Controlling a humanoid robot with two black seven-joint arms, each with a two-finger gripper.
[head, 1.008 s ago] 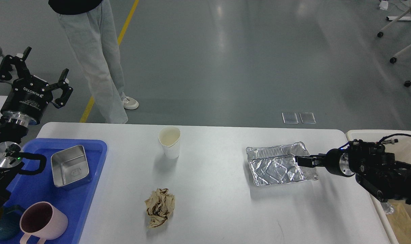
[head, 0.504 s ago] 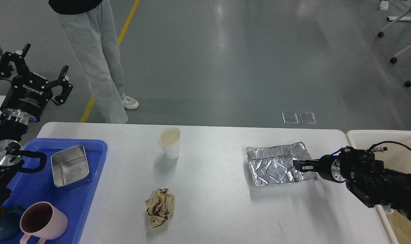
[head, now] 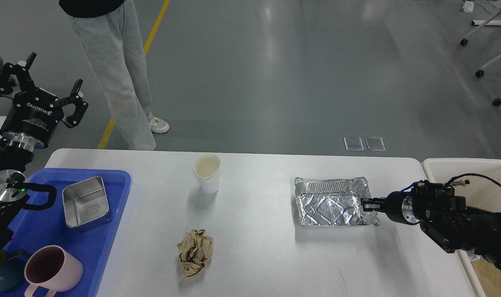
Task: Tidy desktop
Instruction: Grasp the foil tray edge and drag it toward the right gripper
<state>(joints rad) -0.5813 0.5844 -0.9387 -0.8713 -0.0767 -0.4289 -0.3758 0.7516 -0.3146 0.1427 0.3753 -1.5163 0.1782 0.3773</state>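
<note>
At the far left our left gripper (head: 44, 88) hangs above the floor beyond the desk's left corner, its fingers spread wide and holding nothing; over the last second it has only drifted slightly up and away. Below it the blue plastic tray (head: 114, 198) sits on the left end of the large white rectangular desk (head: 258, 247), carrying a square stainless-steel container (head: 86, 202) and a pink ceramic mug (head: 52, 270), both where they were a second ago.

Moving right, the white paper cup (head: 207, 173) stands upright near the far edge and the crumpled brown paper ball (head: 194, 251) lies nearer to us; neither has shifted.

The change is on the right. The crinkled aluminium foil tray (head: 331, 202) has swung round: a second ago it lay skewed, and now its long sides run roughly parallel with the desk's edge, and it sits slightly further left. Our right gripper (head: 368, 204) meets the tray at its right rim; the fingers look close together, seemingly on that rim, but seen this small we cannot tell whether they truly pinch it.

We judge that the contact is moving the tray, so a hold may be forming. The beige plastic bin (head: 461, 165) stands just beyond the desk's right end, the likely place for it. Cup and paper ball remain to clear.
</note>
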